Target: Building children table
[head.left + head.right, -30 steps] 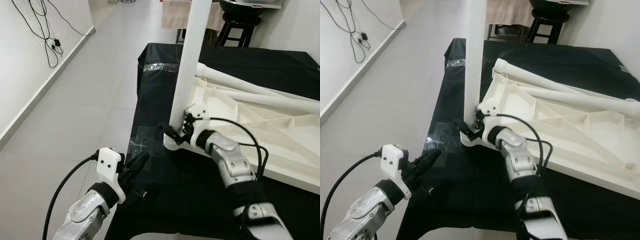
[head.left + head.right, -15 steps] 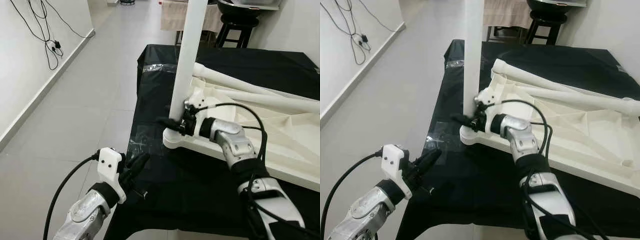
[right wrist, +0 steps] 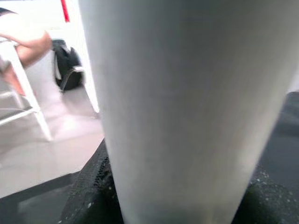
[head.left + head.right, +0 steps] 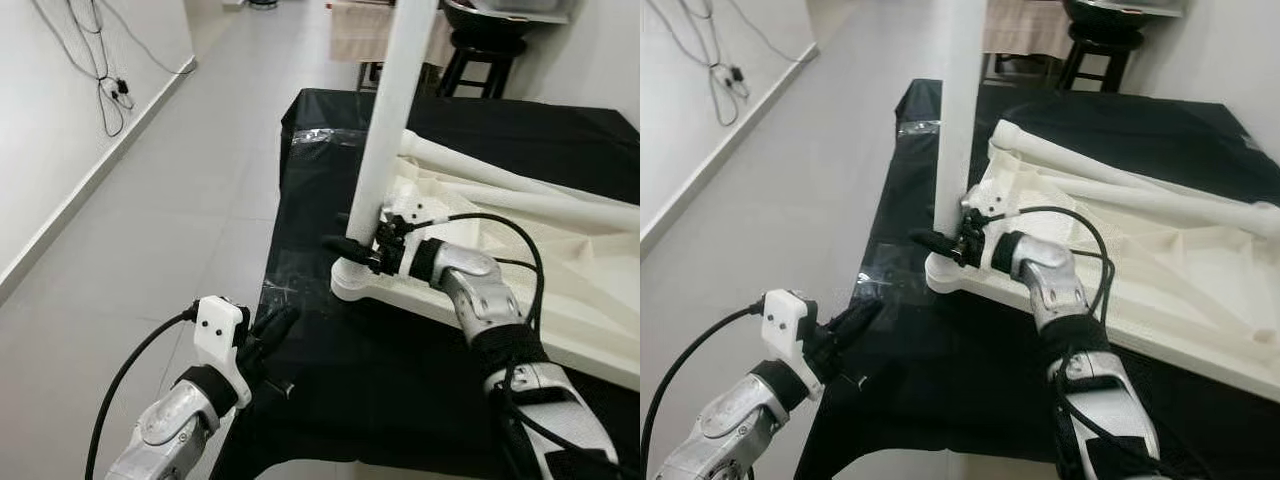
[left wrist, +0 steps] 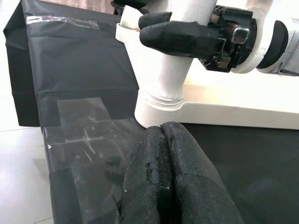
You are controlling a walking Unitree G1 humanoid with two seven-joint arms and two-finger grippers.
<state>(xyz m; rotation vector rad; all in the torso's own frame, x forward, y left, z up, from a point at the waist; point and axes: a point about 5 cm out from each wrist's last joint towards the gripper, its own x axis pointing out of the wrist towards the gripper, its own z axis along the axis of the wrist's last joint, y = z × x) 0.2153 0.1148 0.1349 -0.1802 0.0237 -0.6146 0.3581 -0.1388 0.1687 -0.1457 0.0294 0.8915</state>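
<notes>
A white children's table top (image 4: 545, 262) lies upside down on a black-covered table (image 4: 380, 390). One white leg (image 4: 396, 110) stands upright in its near-left corner socket (image 4: 352, 283). My right gripper (image 4: 358, 250) is shut on this leg just above the socket, with one black finger (image 5: 180, 36) lying across the leg (image 5: 169, 77) in the left wrist view. In the right wrist view the leg (image 3: 187, 102) sits between the black fingers (image 3: 88, 193). My left gripper (image 4: 272, 328) is shut and holds nothing, low at the table's front-left edge and apart from the socket (image 5: 161, 109).
Two loose white legs (image 4: 505, 182) lie across the upturned top. Clear tape (image 4: 322, 140) patches the black cover. Open grey floor (image 4: 170, 210) lies left of the table, with cables (image 4: 105, 75) along the wall. A black stool (image 4: 482, 45) stands behind.
My right gripper has risen from the socket's base and reached around the upright leg. The view has shifted slightly; the left arm has stayed put.
</notes>
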